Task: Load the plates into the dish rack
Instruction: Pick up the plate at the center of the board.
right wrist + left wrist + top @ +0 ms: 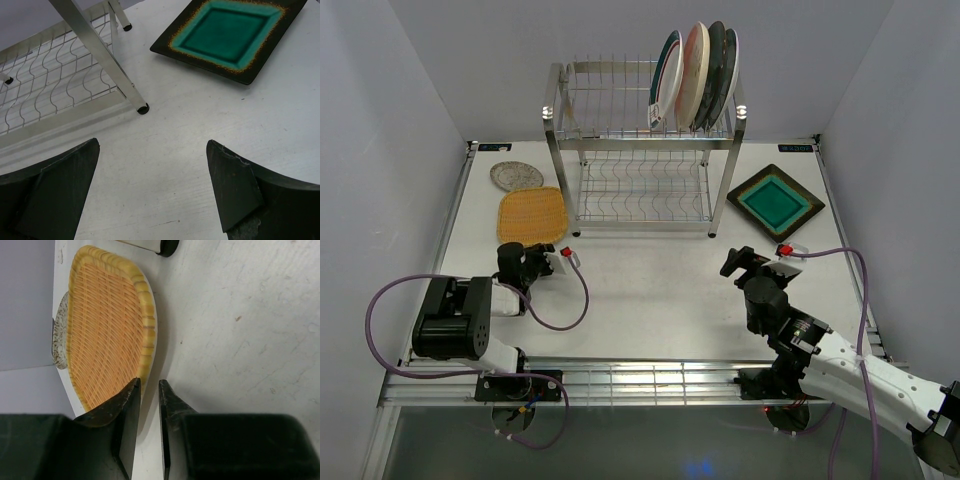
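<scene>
The dish rack [642, 140] stands at the back centre. Its top tier holds several plates upright at the right end: green-rimmed white [665, 65], pink-cream [692, 72] and two dark ones [720, 70]. The small silver-grey plate [516, 176] and the yellow woven square plate [531, 215] lie flat to the left of the rack. The brown square plate with a teal centre [775, 200] lies to its right. My left gripper [523, 256] is just in front of the woven plate [105, 325]; its jaws [148, 382] are almost together and hold nothing. My right gripper [735, 262] is wide open and empty [152, 145], in front of the teal plate [225, 35].
The rack's lower shelf and front right leg [100, 50] show in the right wrist view. A rack foot [167, 246] lies beyond the woven plate, and the grey plate [59, 335] peeks out behind it. Grey walls enclose the table on three sides. Purple cables loop near both arm bases.
</scene>
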You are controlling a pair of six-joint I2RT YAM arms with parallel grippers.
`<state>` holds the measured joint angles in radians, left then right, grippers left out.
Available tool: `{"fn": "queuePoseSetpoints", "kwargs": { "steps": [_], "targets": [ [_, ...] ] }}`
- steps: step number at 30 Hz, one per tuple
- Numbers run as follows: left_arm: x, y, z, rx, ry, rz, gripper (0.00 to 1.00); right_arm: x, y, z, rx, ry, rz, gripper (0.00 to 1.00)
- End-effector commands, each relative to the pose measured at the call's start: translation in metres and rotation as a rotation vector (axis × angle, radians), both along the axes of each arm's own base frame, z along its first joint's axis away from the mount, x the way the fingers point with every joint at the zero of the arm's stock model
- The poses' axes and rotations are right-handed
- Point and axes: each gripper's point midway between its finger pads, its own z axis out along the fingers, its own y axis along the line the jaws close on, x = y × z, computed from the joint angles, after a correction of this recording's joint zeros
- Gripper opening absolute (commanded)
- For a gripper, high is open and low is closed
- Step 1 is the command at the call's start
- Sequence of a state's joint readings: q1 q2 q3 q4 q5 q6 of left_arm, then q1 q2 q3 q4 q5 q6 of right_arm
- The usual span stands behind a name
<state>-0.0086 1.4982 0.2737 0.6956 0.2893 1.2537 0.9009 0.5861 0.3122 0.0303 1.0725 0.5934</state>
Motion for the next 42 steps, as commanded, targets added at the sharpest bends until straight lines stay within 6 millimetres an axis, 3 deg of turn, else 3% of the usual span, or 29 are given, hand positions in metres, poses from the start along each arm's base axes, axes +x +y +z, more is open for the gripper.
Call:
{"fn": "queuePoseSetpoints", "kwargs": {
  "steps": [1, 10, 11, 16, 24, 26, 27, 29, 30, 32, 33, 34, 35, 38, 42],
  "targets": [
    [-0.010, -0.003, -0.001, 0.033, 0.004, -0.052, 0.33, 0.002, -0.002, 0.008, 0.019, -0.029, -0.013, 0.93],
    [0.003, 0.015, -0.008, 0.155, 0.016, -0.005, 0.36, 0.003, -0.002, 0.008, 0.022, -0.029, -0.011, 0.93],
    [0.004, 0.029, -0.011, 0.168, 0.027, 0.029, 0.36, 0.003, -0.002, 0.008, 0.019, -0.027, -0.010, 0.93],
    [0.011, 0.036, -0.017, 0.239, 0.036, 0.019, 0.36, 0.004, -0.001, 0.008, 0.022, -0.028, -0.004, 0.93],
    [0.021, 0.036, -0.012, 0.263, -0.019, 0.014, 0.36, 0.004, -0.001, 0.007, 0.021, -0.026, 0.000, 0.93],
    [0.017, 0.033, -0.009, 0.281, -0.073, -0.006, 0.37, 0.004, -0.001, 0.007, 0.020, -0.026, 0.001, 0.93],
    [0.022, 0.033, 0.006, 0.287, -0.158, 0.001, 0.38, 0.005, 0.000, 0.008, 0.020, -0.026, 0.003, 0.93],
    [0.014, 0.032, 0.000, 0.293, -0.177, -0.001, 0.40, 0.005, 0.000, 0.008, 0.022, -0.027, 0.004, 0.93],
    [0.018, 0.033, 0.014, 0.308, -0.252, 0.007, 0.40, 0.005, 0.000, 0.008, 0.022, -0.027, 0.005, 0.93],
    [0.013, 0.034, 0.002, 0.320, -0.251, 0.007, 0.41, 0.005, 0.001, 0.008, 0.023, -0.026, 0.011, 0.93],
    [0.017, 0.034, 0.017, 0.331, -0.325, 0.017, 0.41, 0.005, 0.001, 0.007, 0.019, -0.024, 0.009, 0.93],
    [0.017, 0.034, 0.016, 0.339, -0.336, 0.017, 0.42, 0.006, 0.001, 0.007, 0.019, -0.025, 0.011, 0.94],
    [0.015, 0.035, 0.002, 0.347, -0.310, 0.010, 0.42, 0.006, 0.001, 0.007, 0.018, -0.024, 0.014, 0.94],
    [0.017, 0.035, -0.004, 0.358, -0.316, 0.009, 0.45, 0.006, 0.002, 0.007, 0.017, -0.023, 0.018, 0.94],
    [0.022, 0.035, 0.000, 0.306, -0.329, 0.035, 0.55, 0.007, 0.002, 0.006, 0.013, -0.020, 0.019, 0.94]
  ]
}}
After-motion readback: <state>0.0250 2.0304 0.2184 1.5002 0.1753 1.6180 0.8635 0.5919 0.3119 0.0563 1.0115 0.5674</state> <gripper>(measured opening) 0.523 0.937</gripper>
